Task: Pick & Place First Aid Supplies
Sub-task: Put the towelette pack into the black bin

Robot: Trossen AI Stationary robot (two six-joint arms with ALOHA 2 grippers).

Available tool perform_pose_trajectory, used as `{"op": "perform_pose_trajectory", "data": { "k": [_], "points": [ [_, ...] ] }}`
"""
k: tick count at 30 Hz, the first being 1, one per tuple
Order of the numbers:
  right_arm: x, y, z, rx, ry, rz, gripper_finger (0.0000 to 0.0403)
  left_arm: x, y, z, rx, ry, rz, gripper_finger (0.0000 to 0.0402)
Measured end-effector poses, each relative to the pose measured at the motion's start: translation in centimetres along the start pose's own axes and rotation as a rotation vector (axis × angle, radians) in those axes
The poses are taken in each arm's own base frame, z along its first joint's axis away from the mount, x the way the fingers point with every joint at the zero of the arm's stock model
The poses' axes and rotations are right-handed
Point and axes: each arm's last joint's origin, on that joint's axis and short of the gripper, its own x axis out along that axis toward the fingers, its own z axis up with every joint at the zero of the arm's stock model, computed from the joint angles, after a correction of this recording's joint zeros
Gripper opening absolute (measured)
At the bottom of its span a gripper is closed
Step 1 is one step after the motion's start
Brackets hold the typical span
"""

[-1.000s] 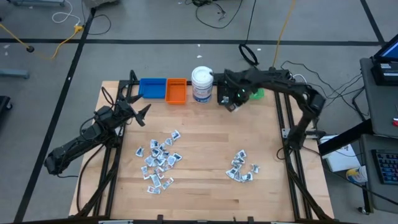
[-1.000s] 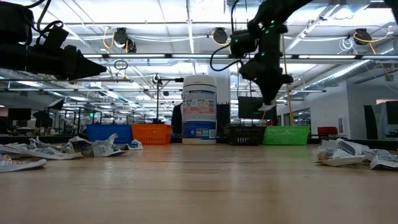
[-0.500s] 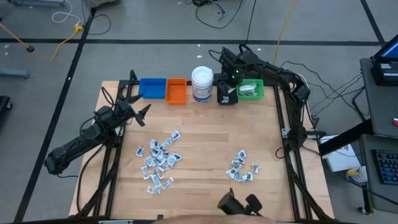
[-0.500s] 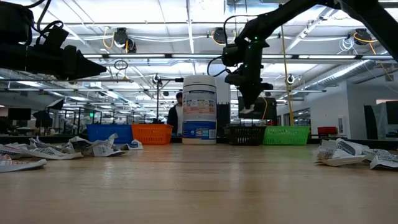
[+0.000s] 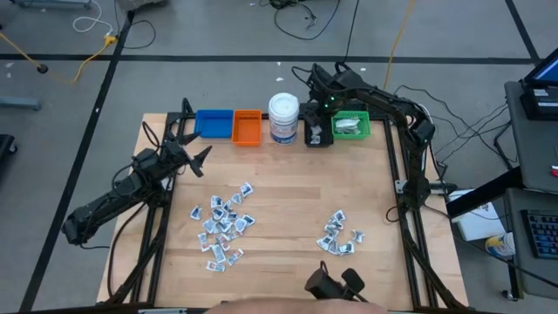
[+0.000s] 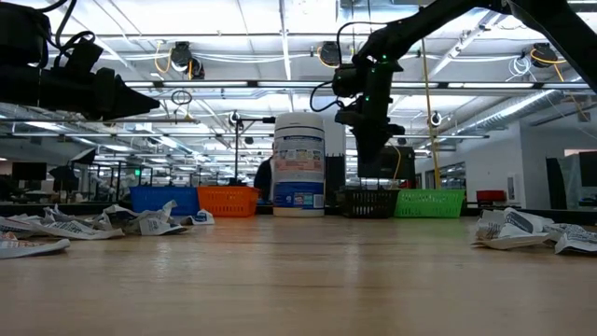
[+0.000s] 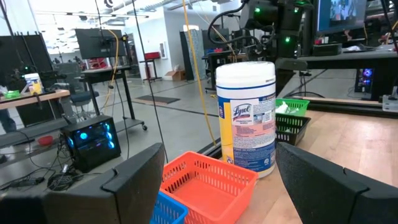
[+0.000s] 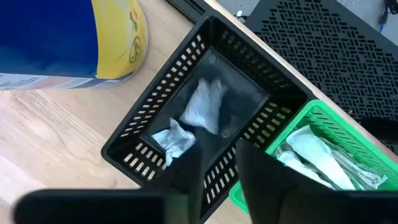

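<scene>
Black slatted plastic bin point(image 8: 205, 118) sits right under our right gripper point(image 8: 217, 168), fingers slightly apart and holding nothing; two crumpled white packets point(image 8: 193, 118) lie inside. More packets point(image 5: 222, 222) litter the wooden table point(image 5: 279, 187). Our left gripper point(image 7: 217, 180) hangs spread wide near the table's left edge.

Only readable text was the "Lysol" brand name on the white jar point(image 7: 245, 116), printed in blue script on its blue-and-yellow label. The smaller print under it could not be made out. The packets' markings were too small to read.
</scene>
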Motion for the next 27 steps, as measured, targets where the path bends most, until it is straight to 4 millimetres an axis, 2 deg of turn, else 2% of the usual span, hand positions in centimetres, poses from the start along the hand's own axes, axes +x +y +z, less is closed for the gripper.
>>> {"op": "perform_pose_trajectory", "data": {
  "k": [4, 7, 15, 20, 27],
  "points": [
    [0.0, 0.1, -0.1, 0.019, 0.007, 0.004, 0.014, 0.0, 0.0, 0.0, 0.0, 0.0, 0.0, 0.031],
    [0.0, 0.4, -0.5, 0.065, 0.041, 0.0, 0.0158, 0.0, 0.0, 0.0, 0.0, 0.0, 0.0, 0.031],
    [-1.1, 1.5, -2.5, 0.159, 0.1, -0.014, 0.0158, 0.0, 0.0, 0.0, 0.0, 0.0, 0.0, 0.031],
    [-1.6, 3.0, -5.9, 0.18, 0.097, -0.003, 0.0153, 0.0, 0.0, 0.0, 0.0, 0.0, 0.0, 0.031],
    [-2.0, 6.0, -12.9, 0.198, 0.125, 0.01, 0.0152, 0.0, 0.0, 0.0, 0.0, 0.001, 0.0, 0.031]
  ]
}}
